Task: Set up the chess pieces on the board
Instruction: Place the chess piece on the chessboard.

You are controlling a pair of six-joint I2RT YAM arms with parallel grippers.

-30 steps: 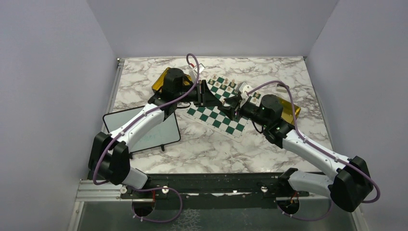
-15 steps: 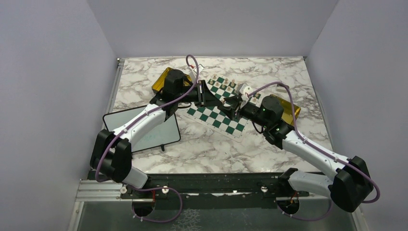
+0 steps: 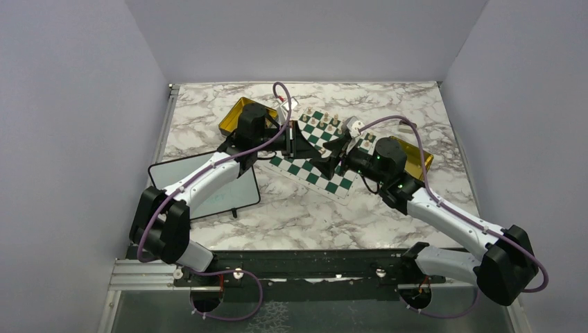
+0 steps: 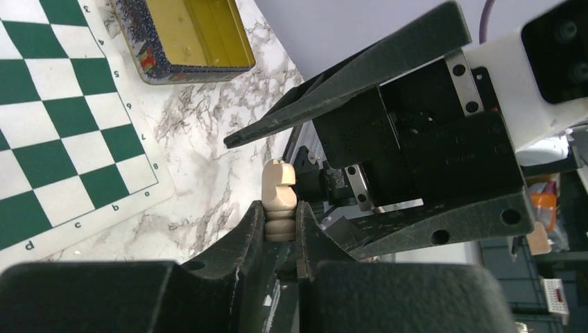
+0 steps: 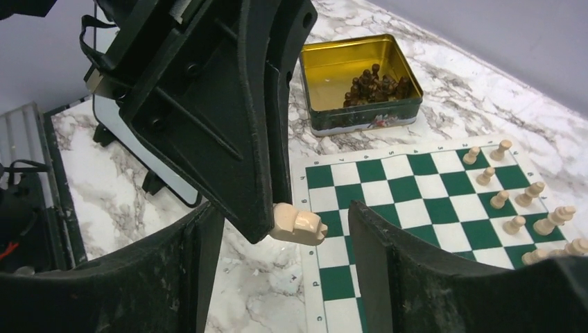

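Left wrist view, lower centre: the left gripper (image 4: 279,220) is pinched narrowly on the base of a pale knight (image 4: 279,194), which stands upright above its fingertips. The right gripper (image 5: 283,208) is spread wide, one finger on either side of the knight without touching it. The green-and-white board (image 4: 66,149) lies at the left; its white border reads d, c, b, a. In the right wrist view, pale pieces (image 5: 516,198) stand on the board at the right edge, and dark pieces (image 5: 371,83) lie in a gold tin (image 5: 360,118) at the upper centre. The tin's label is illegible.
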